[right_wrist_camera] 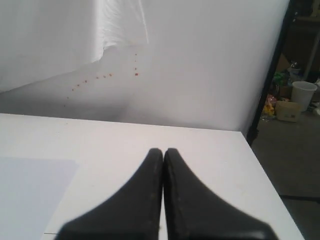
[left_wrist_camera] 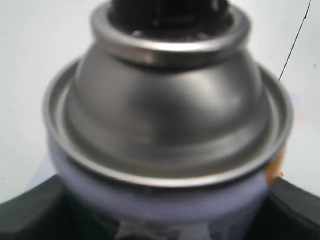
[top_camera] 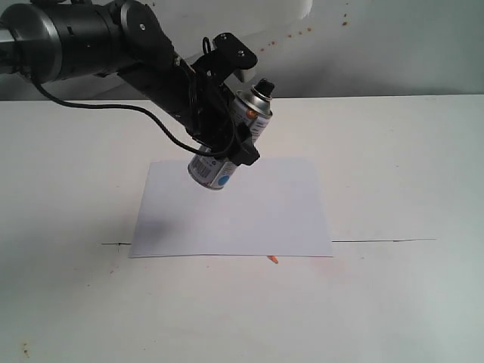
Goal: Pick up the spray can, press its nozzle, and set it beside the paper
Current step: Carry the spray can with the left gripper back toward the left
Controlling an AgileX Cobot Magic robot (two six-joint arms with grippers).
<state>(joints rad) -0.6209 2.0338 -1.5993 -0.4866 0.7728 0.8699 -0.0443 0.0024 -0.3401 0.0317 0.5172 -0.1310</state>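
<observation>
Spray can (top_camera: 213, 172) tilted, clamped in left gripper (top_camera: 231, 140), above paper (top_camera: 265, 219).

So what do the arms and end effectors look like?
The left arm is glossy black, with rounded cylindrical joint housings and a grey metal band. A thin black cable loops loose beneath it. The left end effector is black, with an angular bracket on top. The right end effector has two matte black fingers tapering to rounded tips.
</observation>
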